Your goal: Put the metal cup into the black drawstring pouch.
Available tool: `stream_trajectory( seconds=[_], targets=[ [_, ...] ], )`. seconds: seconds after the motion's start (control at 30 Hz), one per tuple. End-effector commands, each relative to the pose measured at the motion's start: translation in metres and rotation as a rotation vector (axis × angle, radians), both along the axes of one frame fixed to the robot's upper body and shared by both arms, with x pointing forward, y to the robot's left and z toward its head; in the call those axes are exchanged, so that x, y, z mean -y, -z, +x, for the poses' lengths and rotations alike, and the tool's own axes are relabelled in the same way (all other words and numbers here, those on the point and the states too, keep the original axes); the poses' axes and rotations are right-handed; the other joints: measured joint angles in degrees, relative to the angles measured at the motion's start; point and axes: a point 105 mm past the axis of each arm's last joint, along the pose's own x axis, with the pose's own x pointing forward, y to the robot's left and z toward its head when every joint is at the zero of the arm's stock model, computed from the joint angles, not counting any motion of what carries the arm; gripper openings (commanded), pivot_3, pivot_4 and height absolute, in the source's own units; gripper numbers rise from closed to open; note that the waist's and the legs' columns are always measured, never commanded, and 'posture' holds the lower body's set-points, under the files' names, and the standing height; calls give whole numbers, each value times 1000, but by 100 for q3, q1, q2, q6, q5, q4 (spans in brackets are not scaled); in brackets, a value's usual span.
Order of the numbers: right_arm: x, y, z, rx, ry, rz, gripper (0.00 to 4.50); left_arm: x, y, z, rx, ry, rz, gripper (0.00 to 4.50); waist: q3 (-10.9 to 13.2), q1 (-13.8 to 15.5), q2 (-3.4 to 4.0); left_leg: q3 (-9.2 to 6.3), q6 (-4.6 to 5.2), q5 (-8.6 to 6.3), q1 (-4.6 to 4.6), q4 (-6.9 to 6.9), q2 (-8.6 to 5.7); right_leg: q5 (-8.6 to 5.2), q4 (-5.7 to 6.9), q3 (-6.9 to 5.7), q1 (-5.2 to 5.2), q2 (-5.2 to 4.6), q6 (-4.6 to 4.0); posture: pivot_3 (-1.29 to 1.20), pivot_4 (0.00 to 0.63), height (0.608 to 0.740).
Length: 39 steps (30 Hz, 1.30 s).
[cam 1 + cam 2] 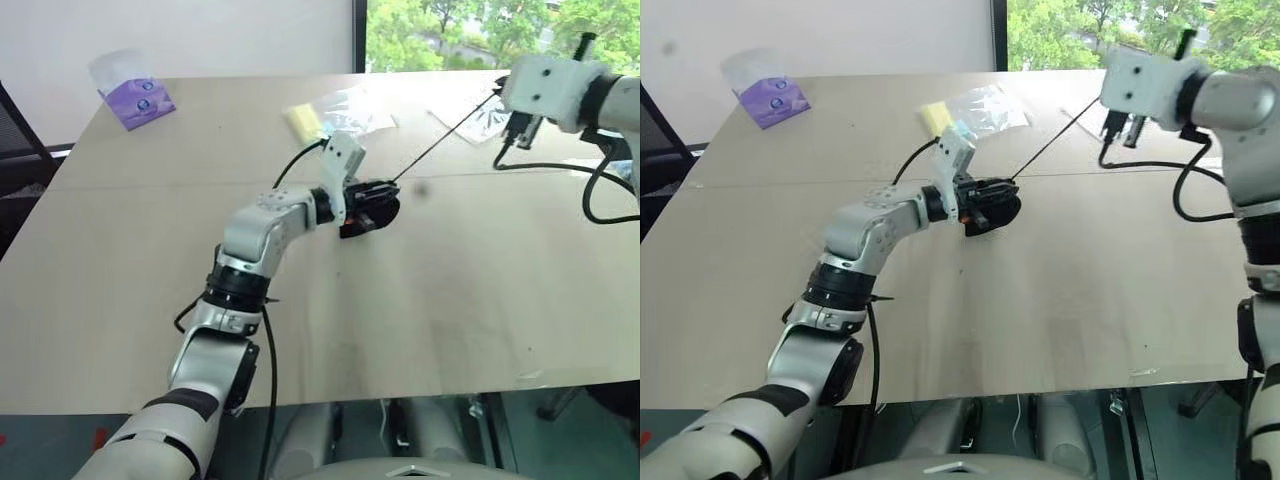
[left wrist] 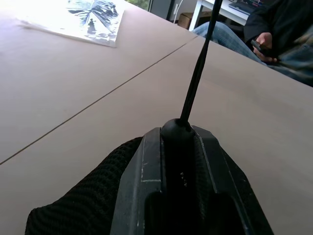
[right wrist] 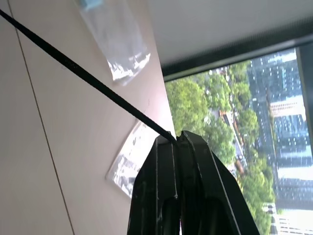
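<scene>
Left eye view: the left gripper (image 1: 378,205) sits low over the middle of the pale wooden tabletop (image 1: 450,300), its two black fingers (image 2: 142,181) clamped on the mouth end of the black drawstring pouch (image 1: 368,212), which bulges dark between and below them. From the pouch a thin black cord (image 1: 440,145) runs taut, rising to the right and away toward the far right corner, where the right gripper (image 1: 503,83) holds its end. In the right wrist view the right gripper's fingers (image 3: 161,186) are pressed together with the cord pinched at their tips, the line stretching back across the tabletop. In the left wrist view the cord leaves a rounded black stopper (image 2: 177,128) seated between the finger ends, with the pouch's mesh-like fabric (image 2: 83,200) swelling beside them. The metal cup cannot be made out; whether it lies inside the pouch cannot be told. Behind the left arm, at the far middle of the tabletop, lie clear plastic bags (image 1: 350,108) with a yellow item (image 1: 305,122) at their left edge. Another printed clear bag (image 1: 478,118) lies near the right gripper. A purple tissue packet (image 1: 135,95) sits at the far left corner. A person's hand (image 2: 266,41) holding a dark object appears beyond the far edge in the left wrist view.
</scene>
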Motion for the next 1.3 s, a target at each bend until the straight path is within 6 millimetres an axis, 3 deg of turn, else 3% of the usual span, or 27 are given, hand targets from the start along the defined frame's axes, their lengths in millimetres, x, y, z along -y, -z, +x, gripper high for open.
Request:
stream_trajectory(
  seconds=[0.03,0.2,0.33,0.4,0.5,0.6,0.7,0.83,0.97,1.03,1.17,1.23,1.3],
  targets=[
    [72,-32,-3,138,241,113,0,-29,34,4,-73,-95,109,148,0,-6,0,1,0,0,0,0,0,0,0,2,0,0,0,0,150,740],
    [107,-6,-1,86,353,144,0,-43,44,6,-89,-144,149,148,-1,-17,1,8,0,0,2,1,0,0,4,7,0,1,0,0,150,740],
    [126,32,-3,-9,411,163,0,-43,42,5,-33,-131,175,148,-4,-11,-2,9,0,0,8,1,4,0,5,9,3,4,0,0,150,740],
    [108,46,-4,-57,324,246,0,-35,37,4,6,-118,169,148,-4,2,-1,10,0,0,8,1,3,0,4,10,5,2,0,0,150,740],
    [62,75,-14,-178,114,391,0,-16,37,4,67,-98,198,148,-5,11,0,10,0,0,8,4,3,0,5,9,7,2,1,0,150,740],
    [39,108,-24,-272,68,467,0,3,31,-1,25,-61,108,1547,-10,-11,2,10,1,0,18,9,4,1,11,10,17,4,1,0,150,740],
    [34,140,-37,-347,79,529,880,2,23,-6,51,-70,101,2782,-11,-26,3,12,2,0,24,14,6,1,17,11,23,6,2,0,150,740],
    [48,158,-62,-327,116,563,2719,-19,-2,-26,118,-77,83,4500,-10,-18,5,13,2,0,19,7,9,1,19,16,12,8,1,0,150,740],
    [66,167,-85,-322,172,608,4468,-43,-17,-39,234,-153,60,4500,-12,9,8,13,2,0,19,8,9,1,12,17,15,5,1,0,150,740],
    [69,172,-100,-337,178,626,4468,-68,-21,-40,277,-273,1,4500,-14,30,10,12,4,-1,29,9,7,1,9,15,28,5,2,0,150,740],
    [60,179,-131,-453,119,763,4468,-113,-2,-53,210,-388,-75,4500,-13,11,11,11,3,-1,55,-4,14,0,6,13,48,10,1,0,150,740],
    [54,184,-142,-468,102,745,4468,-122,1,-65,186,-381,-156,4500,-11,17,11,10,9,-5,89,-10,16,-1,-5,12,88,9,1,0,150,740],
    [52,179,-144,-421,115,786,4468,-130,12,-73,186,-412,-100,4500,-11,19,9,11,22,-13,115,-9,18,-2,-14,10,122,8,2,0,150,740]
  ],
)
